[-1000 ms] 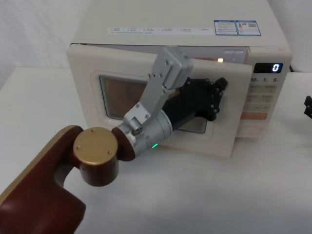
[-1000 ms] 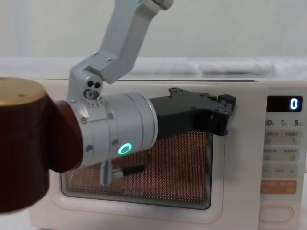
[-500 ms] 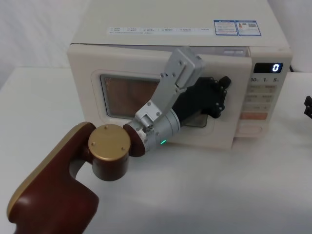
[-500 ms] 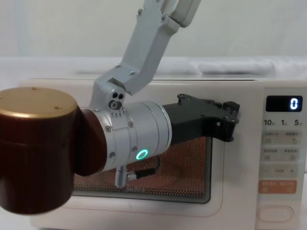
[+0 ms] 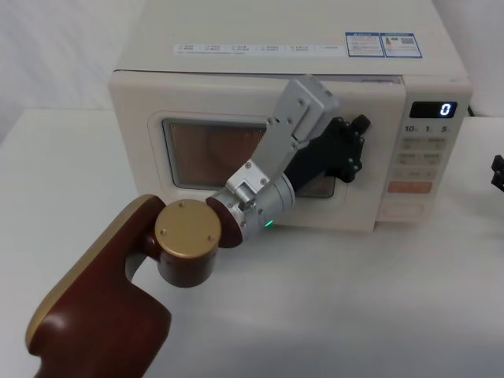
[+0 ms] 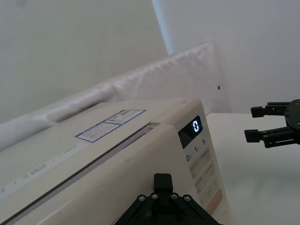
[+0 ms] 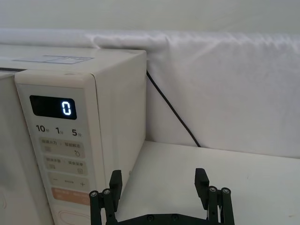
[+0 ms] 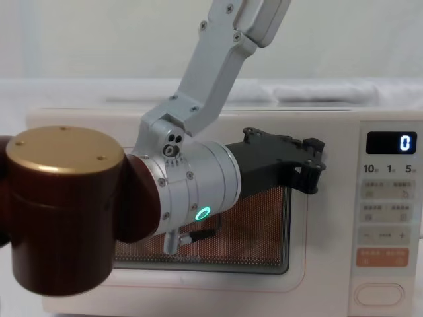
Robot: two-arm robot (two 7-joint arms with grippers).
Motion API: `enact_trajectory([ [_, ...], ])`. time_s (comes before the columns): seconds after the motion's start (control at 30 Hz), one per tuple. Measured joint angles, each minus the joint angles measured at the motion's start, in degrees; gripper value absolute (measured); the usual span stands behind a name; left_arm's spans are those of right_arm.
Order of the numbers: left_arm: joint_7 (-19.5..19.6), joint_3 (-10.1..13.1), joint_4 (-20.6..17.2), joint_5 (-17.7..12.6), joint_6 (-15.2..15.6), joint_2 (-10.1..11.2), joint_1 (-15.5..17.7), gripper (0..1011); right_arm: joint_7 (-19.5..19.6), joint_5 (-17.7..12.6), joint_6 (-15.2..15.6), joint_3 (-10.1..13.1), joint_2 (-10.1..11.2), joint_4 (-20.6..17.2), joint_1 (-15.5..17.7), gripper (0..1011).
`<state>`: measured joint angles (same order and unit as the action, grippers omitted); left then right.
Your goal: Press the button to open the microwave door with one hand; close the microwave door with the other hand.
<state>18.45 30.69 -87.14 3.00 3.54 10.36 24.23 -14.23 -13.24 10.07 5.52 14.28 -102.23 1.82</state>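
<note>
The microwave door (image 5: pixel 236 150) is nearly shut but still slightly ajar at the front of the cream microwave (image 5: pixel 276 47), its dark window showing a reddish mesh in the chest view. The left gripper (image 5: pixel 353 150) is pressed against the right part of that door, near its upper right corner and just left of the control strip (image 5: pixel 425 165); the black gripper body lies across the right end of the window. Its fingers are together; they point into the door face and the gripper body hides them in the head and chest views, but the left wrist view shows them closed, with their tips against the door. It holds nothing that can be seen; it only touches the door panel. The right gripper (image 7: pixel 159 185) hangs off to the right of the microwave, above the white table (image 5: pixel 378 299), well apart from the appliance; its two fingers stand wide apart with nothing between them, as the right wrist view and the left wrist view both show. The button (image 8: pixel 378 294), a wide pill-shaped cream key with a thin oval ring, sits at the bottom of the control strip, below the orange key (image 8: pixel 382 257) and untouched by either gripper. The display (image 7: pixel 53 107) at the top of the strip reads 0.
</note>
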Motion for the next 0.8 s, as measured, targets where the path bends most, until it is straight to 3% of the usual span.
enact_trajectory([
  [0.8,-0.82,-1.28,3.88,-3.67,-1.19,-3.08,1.62,0,0.00,0.00,0.00,0.00,0.00,0.00,0.00,1002],
])
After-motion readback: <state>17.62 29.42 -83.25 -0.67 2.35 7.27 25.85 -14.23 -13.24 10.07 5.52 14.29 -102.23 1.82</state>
